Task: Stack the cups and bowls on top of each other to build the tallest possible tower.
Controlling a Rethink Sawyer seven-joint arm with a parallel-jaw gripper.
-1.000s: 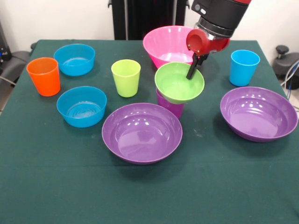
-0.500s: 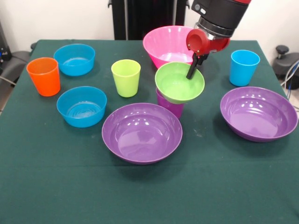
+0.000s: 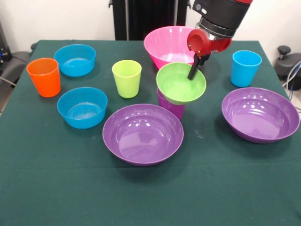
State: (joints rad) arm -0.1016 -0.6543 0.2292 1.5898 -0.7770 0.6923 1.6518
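A small green bowl (image 3: 178,87) sits tilted toward me on top of the purple cup (image 3: 171,108), which shows only below the bowl. My gripper (image 3: 194,71) comes down onto the bowl's far rim, with one black finger (image 3: 193,70) inside the bowl and the other hidden behind the rim, so it looks shut on that rim. A wide purple bowl (image 3: 143,134) lies just in front of the cup. A second purple bowl (image 3: 260,114) lies to the right. The big pink bowl (image 3: 167,44) stands behind the gripper.
On the green table (image 3: 150,197), a lime green cup (image 3: 127,78) stands left of the purple cup. An orange cup (image 3: 44,76) and two blue bowls (image 3: 75,60) (image 3: 82,107) are at the left. A light blue cup (image 3: 245,68) stands at the right.
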